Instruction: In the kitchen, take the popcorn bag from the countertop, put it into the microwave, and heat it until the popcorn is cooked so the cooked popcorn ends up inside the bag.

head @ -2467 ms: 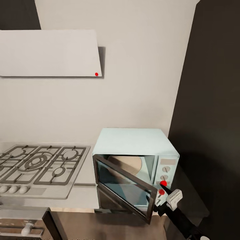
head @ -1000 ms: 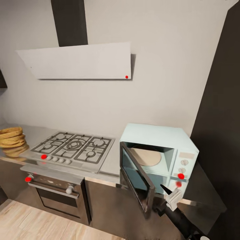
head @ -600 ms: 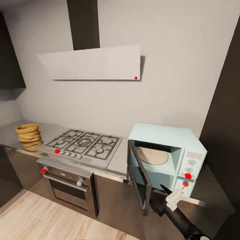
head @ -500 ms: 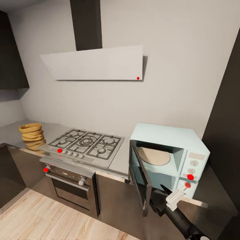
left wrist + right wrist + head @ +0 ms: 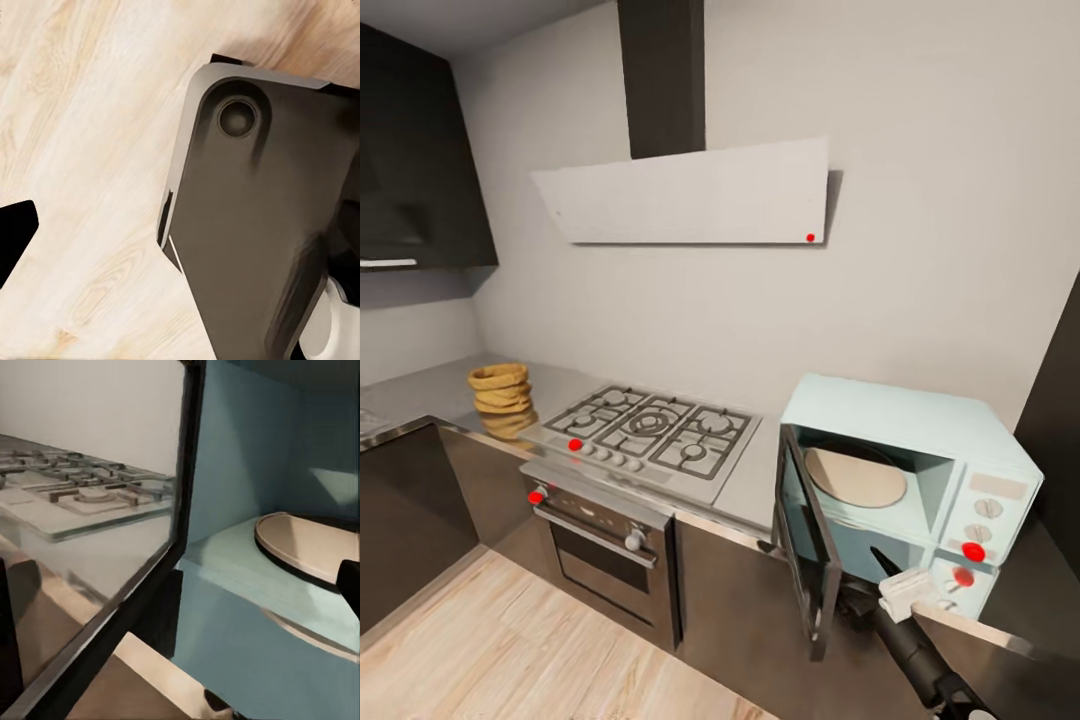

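Seeing no readable labels, I find the microwave (image 5: 905, 480) door wide open, the popcorn bag (image 5: 500, 398) on the tabletop (image 5: 430, 385), and cannot tell my right gripper's (image 5: 888, 588) opening.

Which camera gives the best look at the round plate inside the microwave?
The right wrist view: the turntable plate sits close up, its dark rim clear past the open door. The head view shows the plate whole but smaller inside the microwave. The left wrist view faces the wood floor.
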### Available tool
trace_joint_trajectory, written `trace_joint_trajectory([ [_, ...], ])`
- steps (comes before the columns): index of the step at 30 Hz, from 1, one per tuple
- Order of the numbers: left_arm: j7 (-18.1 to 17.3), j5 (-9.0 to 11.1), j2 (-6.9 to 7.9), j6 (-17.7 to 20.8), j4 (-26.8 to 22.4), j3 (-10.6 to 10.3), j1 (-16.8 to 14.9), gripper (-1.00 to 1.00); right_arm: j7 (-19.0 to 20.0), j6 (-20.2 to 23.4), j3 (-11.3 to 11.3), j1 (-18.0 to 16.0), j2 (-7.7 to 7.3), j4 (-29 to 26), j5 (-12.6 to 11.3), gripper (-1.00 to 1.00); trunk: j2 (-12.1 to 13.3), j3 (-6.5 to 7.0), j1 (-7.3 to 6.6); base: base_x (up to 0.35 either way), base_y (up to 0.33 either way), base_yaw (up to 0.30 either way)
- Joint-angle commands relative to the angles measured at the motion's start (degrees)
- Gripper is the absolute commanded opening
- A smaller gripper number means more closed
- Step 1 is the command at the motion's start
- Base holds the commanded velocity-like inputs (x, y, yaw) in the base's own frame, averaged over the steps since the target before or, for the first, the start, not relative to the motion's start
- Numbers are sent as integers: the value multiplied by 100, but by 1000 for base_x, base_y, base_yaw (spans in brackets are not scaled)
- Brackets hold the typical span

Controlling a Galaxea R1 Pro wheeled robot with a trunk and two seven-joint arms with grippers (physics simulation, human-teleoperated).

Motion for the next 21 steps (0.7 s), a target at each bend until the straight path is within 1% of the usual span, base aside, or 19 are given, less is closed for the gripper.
trace_joint_trajectory([
  [1, 0, -1, -2, 30, -16, 25, 1, 100, -45, -21, -1, -2, 3, -1, 14, 100, -9, -7, 3, 0, 0, 219],
  [6, 0, -1, -7, 35, -16, 25, 1, 100, -98, -73, 22, -3, 3, -1, 15, 100, -9, 5, 3, 0, 0, 219],
  [8, 0, -1, -10, 35, -16, 25, 1, 100, -88, -254, 31, -1, 16, 3, 21, 100, -9, 8, 3, 0, 0, 219],
  [16, -2, -1, -11, 35, -16, 21, 1, 100, -83, -290, 67, -1, 21, 6, 22, 100, -9, 9, 3, 0, 0, 218],
  [18, -2, -1, -11, 35, -16, 18, 1, 100, -7, -290, 68, -1, 24, 6, 22, 100, -9, 9, 3, 0, 0, 218],
  [21, 0, -1, -11, 35, -16, 16, 1, 100, 228, -290, 68, -1, 25, 6, 22, 100, -9, 9, 3, 0, 0, 216],
])
